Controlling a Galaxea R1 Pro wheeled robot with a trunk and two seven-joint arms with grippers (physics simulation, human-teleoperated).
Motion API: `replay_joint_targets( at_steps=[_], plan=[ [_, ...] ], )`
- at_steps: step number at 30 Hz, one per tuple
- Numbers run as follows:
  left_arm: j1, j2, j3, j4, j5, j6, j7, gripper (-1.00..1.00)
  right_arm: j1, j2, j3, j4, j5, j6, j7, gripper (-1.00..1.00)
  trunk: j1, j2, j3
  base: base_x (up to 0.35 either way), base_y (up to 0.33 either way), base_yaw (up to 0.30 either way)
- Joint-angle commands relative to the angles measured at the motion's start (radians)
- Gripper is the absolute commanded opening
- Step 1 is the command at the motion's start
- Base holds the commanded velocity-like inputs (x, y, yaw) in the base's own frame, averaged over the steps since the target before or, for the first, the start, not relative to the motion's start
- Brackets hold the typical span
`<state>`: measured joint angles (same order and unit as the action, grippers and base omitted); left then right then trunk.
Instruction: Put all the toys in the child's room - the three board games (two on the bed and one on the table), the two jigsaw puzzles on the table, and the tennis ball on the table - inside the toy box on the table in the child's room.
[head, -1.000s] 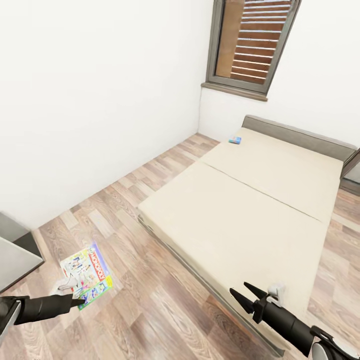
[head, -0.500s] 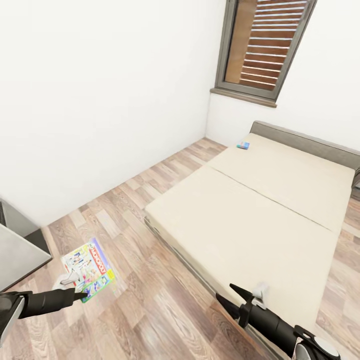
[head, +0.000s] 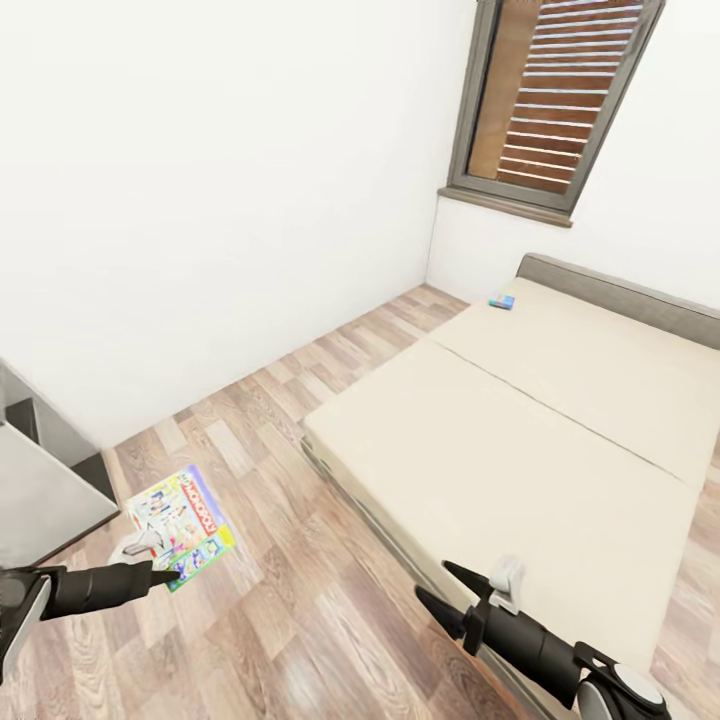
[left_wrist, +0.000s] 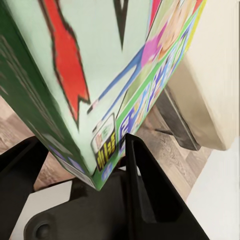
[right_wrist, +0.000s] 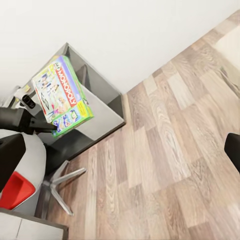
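Note:
My left gripper (head: 168, 577) is shut on the lower edge of a green-edged board game (head: 180, 525), held above the wooden floor. Up close, the game box (left_wrist: 75, 75) stands clamped between the black fingers (left_wrist: 142, 170). The right wrist view shows the same game (right_wrist: 61, 95) in front of the table's dark grey end section (right_wrist: 97, 117). A small blue board game (head: 502, 301) lies at the far corner of the bed (head: 520, 440). My right gripper (head: 432, 580) is open and holds nothing, hovering at the bed's near edge. The toy box is out of view.
The table's grey end (head: 40, 490) juts in at the left. A white wall runs behind, with a shuttered window (head: 555, 100) above the bed's headboard. Wooden floor (head: 290, 420) lies between wall and bed. Grey star-shaped legs (right_wrist: 60, 190) stand by the table.
The whole picture has shifted right, so the camera has turned left. My left gripper still holds the game. The right gripper sits further left in the view.

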<state>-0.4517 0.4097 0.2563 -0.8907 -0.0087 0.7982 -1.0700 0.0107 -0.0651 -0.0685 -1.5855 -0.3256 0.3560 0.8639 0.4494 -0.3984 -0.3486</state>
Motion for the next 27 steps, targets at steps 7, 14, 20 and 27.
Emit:
replay_joint_targets(
  at_steps=[7,14,20,27],
  plan=[
    [-0.001,0.002,0.000,-0.002,-0.002,0.009,-0.008,-1.00,0.000,0.000,0.004,-0.001,-0.004,0.009,0.000,1.00,0.001,-0.002,0.009,0.000,0.000,0.120],
    [-0.001,0.001,0.001,-0.003,-0.001,0.009,-0.008,-1.00,0.000,0.001,0.004,-0.001,0.000,0.009,0.000,1.00,0.001,-0.002,0.020,0.000,0.000,0.121],
    [-0.001,0.002,0.001,-0.004,-0.001,0.009,-0.008,-1.00,0.000,0.000,0.004,-0.001,0.002,0.009,-0.001,1.00,0.001,-0.002,0.029,0.000,0.000,0.121],
    [-0.001,0.003,0.001,-0.004,-0.001,0.010,-0.009,-1.00,0.000,0.000,0.004,-0.001,0.005,0.006,-0.002,1.00,0.001,-0.002,0.040,0.000,0.000,0.120]
  ],
)
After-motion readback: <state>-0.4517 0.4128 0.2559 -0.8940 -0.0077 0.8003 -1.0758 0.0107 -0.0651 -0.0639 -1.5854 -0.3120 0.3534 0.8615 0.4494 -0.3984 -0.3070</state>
